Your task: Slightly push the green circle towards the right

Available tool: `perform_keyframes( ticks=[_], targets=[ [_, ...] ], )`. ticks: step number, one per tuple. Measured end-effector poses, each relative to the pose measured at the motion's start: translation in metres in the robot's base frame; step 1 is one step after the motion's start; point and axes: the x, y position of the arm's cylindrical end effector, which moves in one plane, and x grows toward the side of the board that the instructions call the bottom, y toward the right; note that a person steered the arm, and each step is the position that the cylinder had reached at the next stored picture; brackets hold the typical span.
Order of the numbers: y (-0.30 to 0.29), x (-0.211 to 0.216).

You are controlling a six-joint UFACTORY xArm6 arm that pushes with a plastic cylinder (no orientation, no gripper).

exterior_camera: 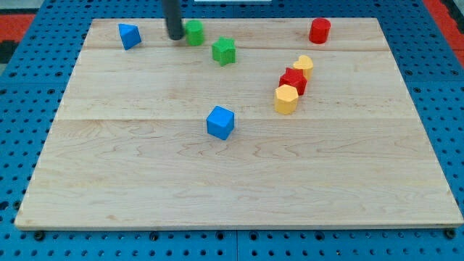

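The green circle is a short green cylinder near the top edge of the wooden board, left of centre. My tip is the lower end of a dark rod that comes down from the view's top; it stands just to the left of the green circle, touching it or nearly so. A green star-shaped block lies just to the lower right of the green circle.
A blue triangular block sits at the top left. A red cylinder sits at the top right. A yellow heart, a red star and a yellow block form a diagonal row at right. A blue cube lies mid-board.
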Motion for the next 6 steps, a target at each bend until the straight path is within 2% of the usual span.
perform_keyframes(
  ticks=[1,2,6],
  targets=[
    [0.008,-0.002],
    [-0.022,-0.002],
    [0.046,-0.003]
  ],
)
